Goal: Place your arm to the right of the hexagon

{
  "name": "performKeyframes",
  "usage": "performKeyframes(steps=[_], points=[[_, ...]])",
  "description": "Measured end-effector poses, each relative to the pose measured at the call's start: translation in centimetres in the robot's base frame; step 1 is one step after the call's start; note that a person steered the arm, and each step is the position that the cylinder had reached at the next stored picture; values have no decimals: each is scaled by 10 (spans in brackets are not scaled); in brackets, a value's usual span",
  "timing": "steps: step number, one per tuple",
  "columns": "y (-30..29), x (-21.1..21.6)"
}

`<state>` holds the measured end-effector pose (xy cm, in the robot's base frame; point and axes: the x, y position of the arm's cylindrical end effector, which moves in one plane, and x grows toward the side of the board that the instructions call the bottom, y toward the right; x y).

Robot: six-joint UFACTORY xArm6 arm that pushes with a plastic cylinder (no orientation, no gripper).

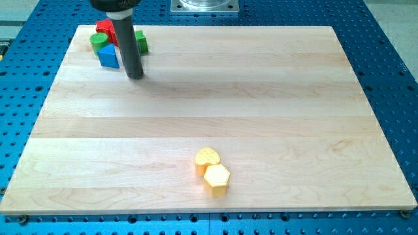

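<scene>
Your tool's bare tip (135, 76), holding nothing, stands upper left on the bench (274, 85); the yellow hexagon (216, 179) lies far toward lower right.

You have one view only, set high at the desk's (274, 91) six o'clock edge and tilted down toward twelve o'clock. It stands far enough back to take in nearly the whole board, whose far edge looks narrower than the near one.
</scene>
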<state>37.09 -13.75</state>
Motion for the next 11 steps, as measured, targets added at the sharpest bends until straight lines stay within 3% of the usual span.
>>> performKeyframes(steps=[1, 3, 4, 8, 9, 10, 11], points=[[60, 47], [228, 55], [284, 56], [346, 56], [326, 88], [280, 167], [273, 192]])
